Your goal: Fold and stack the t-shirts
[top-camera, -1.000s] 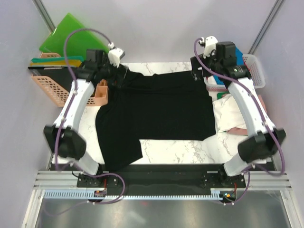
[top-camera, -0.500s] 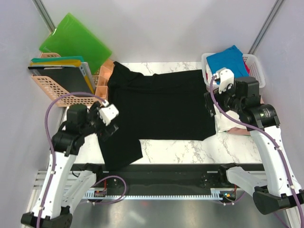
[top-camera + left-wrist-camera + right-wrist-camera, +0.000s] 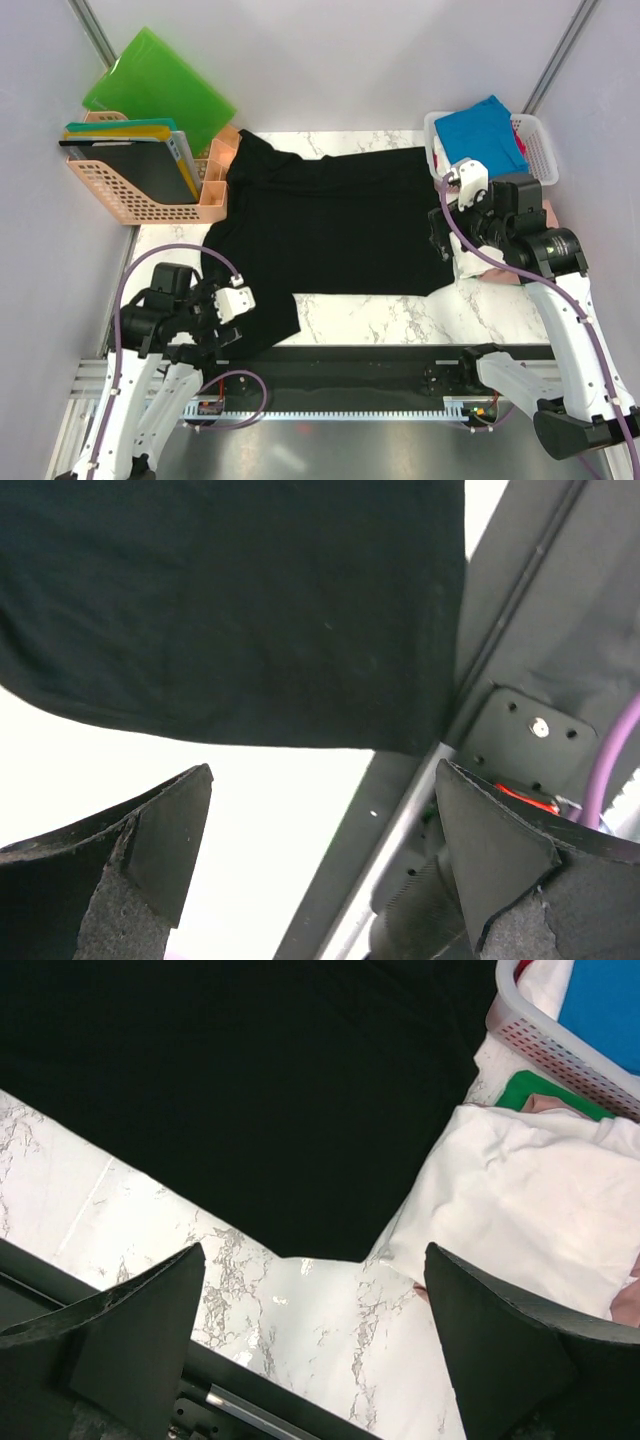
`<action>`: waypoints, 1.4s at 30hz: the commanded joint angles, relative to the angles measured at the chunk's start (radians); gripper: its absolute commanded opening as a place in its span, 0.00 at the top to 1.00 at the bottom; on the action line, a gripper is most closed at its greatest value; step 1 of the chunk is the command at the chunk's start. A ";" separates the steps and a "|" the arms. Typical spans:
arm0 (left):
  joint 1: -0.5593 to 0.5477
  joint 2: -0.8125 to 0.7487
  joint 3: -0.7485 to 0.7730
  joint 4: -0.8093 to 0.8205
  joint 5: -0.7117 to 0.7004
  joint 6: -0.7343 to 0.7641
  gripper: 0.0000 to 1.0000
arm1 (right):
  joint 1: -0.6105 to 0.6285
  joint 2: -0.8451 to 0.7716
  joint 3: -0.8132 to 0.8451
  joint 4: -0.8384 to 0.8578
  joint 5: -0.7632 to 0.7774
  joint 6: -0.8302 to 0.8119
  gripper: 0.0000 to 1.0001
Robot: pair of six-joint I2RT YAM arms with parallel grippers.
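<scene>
Your black t-shirt [image 3: 340, 225] lies spread flat across the marble table [image 3: 400, 315], its near-left sleeve reaching the front rail [image 3: 530, 590]. Both sets of jaws stand wide apart and hold nothing. The left gripper [image 3: 320, 810] hovers by that sleeve's corner, and the right gripper [image 3: 310, 1290] hovers over the hem corner beside the white t-shirt [image 3: 530, 1190]. Watch 2 risks: a left pinch could strike the rail or miss the cloth, and a right pinch could catch the white t-shirt too.
</scene>
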 commanded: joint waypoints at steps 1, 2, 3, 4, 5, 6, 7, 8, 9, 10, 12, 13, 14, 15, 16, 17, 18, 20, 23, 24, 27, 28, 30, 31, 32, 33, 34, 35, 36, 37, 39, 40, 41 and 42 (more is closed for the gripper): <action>0.005 0.006 -0.009 -0.111 -0.022 0.067 0.00 | 0.000 -0.008 -0.011 0.014 -0.032 0.012 0.02; 0.005 0.021 -0.007 -0.110 -0.026 0.064 0.00 | 0.000 -0.006 -0.011 0.017 -0.033 0.011 0.02; 0.005 0.055 -0.006 -0.110 -0.029 0.062 0.00 | 0.000 -0.005 -0.012 0.019 -0.035 0.009 0.02; 0.003 0.063 -0.007 -0.103 -0.031 0.062 0.00 | 0.000 -0.003 -0.011 0.019 -0.036 0.009 0.02; 0.005 0.064 -0.013 -0.100 -0.019 0.070 0.00 | 0.000 -0.003 -0.015 0.019 -0.041 0.009 0.02; 0.005 0.058 -0.013 -0.100 -0.006 0.079 0.00 | 0.000 -0.006 -0.019 0.020 -0.041 0.009 0.02; 0.003 0.048 -0.019 -0.071 0.015 0.077 0.00 | 0.000 -0.008 -0.025 0.025 -0.043 0.008 0.02; 0.005 0.035 -0.025 -0.036 0.018 0.070 0.00 | 0.000 -0.009 -0.032 0.029 -0.044 0.008 0.02; 0.005 0.028 -0.033 -0.002 0.017 0.056 0.00 | 0.000 -0.011 -0.048 0.034 -0.043 0.008 0.02; 0.005 0.031 -0.047 0.065 0.024 0.047 0.00 | -0.001 -0.009 -0.055 0.045 -0.046 0.011 0.02; 0.003 0.047 -0.079 0.117 0.043 0.021 0.00 | -0.001 0.000 -0.068 0.052 -0.049 0.018 0.02; 0.002 0.081 -0.091 0.143 0.050 0.013 0.00 | 0.000 0.005 -0.068 0.054 -0.053 0.022 0.02; 0.000 0.096 -0.104 0.186 0.058 0.007 0.00 | 0.000 0.008 -0.066 0.057 -0.055 0.025 0.02; -0.002 0.116 -0.114 0.218 0.058 -0.014 0.00 | 0.000 0.011 -0.065 0.055 -0.053 0.026 0.02; -0.003 0.142 -0.136 0.254 0.055 -0.036 0.00 | -0.001 0.012 -0.063 0.057 -0.050 0.026 0.02; -0.012 0.162 -0.143 0.287 0.047 -0.057 0.00 | 0.000 0.014 -0.062 0.054 -0.047 0.026 0.02; -0.015 0.181 -0.150 0.344 0.049 -0.089 0.00 | 0.000 0.015 -0.060 0.055 -0.038 0.025 0.02; -0.026 0.251 -0.159 0.399 0.067 -0.126 0.00 | 0.000 0.020 -0.058 0.055 -0.030 0.023 0.02; -0.049 0.358 -0.168 0.472 0.107 -0.176 0.00 | 0.000 0.034 -0.062 0.055 -0.030 0.025 0.02; -0.057 0.386 -0.165 0.489 0.119 -0.197 0.00 | -0.001 0.038 -0.062 0.057 -0.030 0.025 0.02; -0.124 0.457 -0.154 0.493 0.152 -0.251 0.00 | -0.001 0.041 -0.063 0.057 -0.029 0.023 0.02; -0.146 0.468 -0.156 0.512 0.146 -0.269 0.00 | 0.000 0.040 -0.065 0.057 -0.032 0.022 0.02; -0.210 0.495 -0.171 0.522 0.130 -0.274 0.00 | -0.001 0.037 -0.069 0.056 -0.038 0.017 0.02; -0.236 0.505 -0.180 0.542 0.117 -0.277 0.00 | -0.001 0.035 -0.072 0.059 -0.039 0.015 0.02; -0.291 0.514 -0.191 0.553 0.074 -0.278 0.00 | -0.001 0.034 -0.077 0.059 -0.041 0.012 0.02; -0.314 0.524 -0.211 0.562 0.051 -0.283 0.00 | -0.001 0.034 -0.081 0.059 -0.047 0.008 0.02; -0.331 0.550 -0.217 0.571 0.037 -0.283 0.00 | 0.000 0.034 -0.086 0.059 -0.055 0.005 0.02; -0.342 0.560 -0.220 0.584 0.023 -0.285 0.00 | 0.000 0.034 -0.101 0.059 -0.073 -0.014 0.02; -0.342 0.574 -0.217 0.584 0.018 -0.285 0.00 | 0.000 0.040 -0.109 0.057 -0.079 -0.023 0.02; -0.342 0.586 -0.214 0.585 0.018 -0.285 0.00 | -0.001 0.044 -0.115 0.042 -0.085 -0.038 0.03; -0.342 0.581 -0.200 0.582 0.027 -0.294 0.00 | 0.000 0.064 -0.132 0.013 -0.118 -0.084 0.09; -0.342 0.578 -0.194 0.584 0.027 -0.298 0.00 | 0.000 0.074 -0.137 -0.004 -0.136 -0.101 0.10; -0.342 0.572 -0.184 0.585 0.026 -0.306 0.00 | 0.000 0.087 -0.144 -0.045 -0.185 -0.124 0.12; -0.342 0.572 -0.158 0.587 0.023 -0.323 0.00 | 0.000 0.092 -0.149 -0.070 -0.213 -0.189 0.12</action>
